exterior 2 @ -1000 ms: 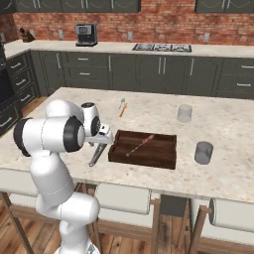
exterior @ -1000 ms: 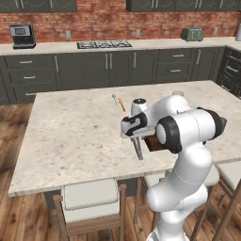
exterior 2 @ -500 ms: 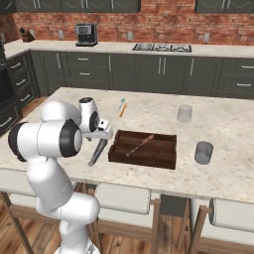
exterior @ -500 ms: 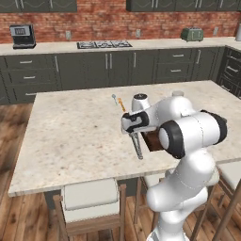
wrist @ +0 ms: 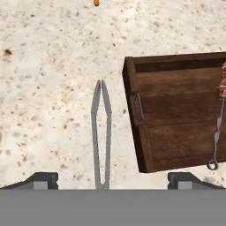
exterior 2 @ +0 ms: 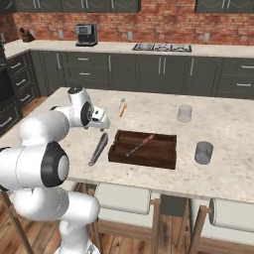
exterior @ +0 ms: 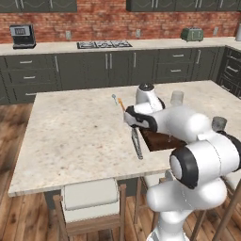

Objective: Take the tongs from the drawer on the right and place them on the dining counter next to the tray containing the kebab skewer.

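The grey metal tongs (exterior: 137,144) (exterior 2: 98,149) (wrist: 100,132) lie flat on the beige dining counter (exterior: 75,132) (exterior 2: 225,130) (wrist: 44,88), just left of the dark brown tray (exterior: 159,140) (exterior 2: 142,158) (wrist: 176,114). A kebab skewer (exterior 2: 140,145) (wrist: 218,123) rests inside the tray. My gripper (exterior: 131,118) (exterior 2: 102,122) (wrist: 114,180) hovers above the tongs. It is open, and its fingertips stand wide on either side of the tongs without touching them.
Two grey cups (exterior 2: 184,113) (exterior 2: 203,152) stand right of the tray. A small orange-handled utensil (exterior: 118,101) (exterior 2: 122,108) lies farther back on the counter. Stools (exterior: 89,195) (exterior 2: 121,198) line the near edge. Dark cabinets and a worktop run along the far wall.
The gripper has opened and let go of the tongs, which now rest on the counter beside the tray. The hand has risen a little above them.
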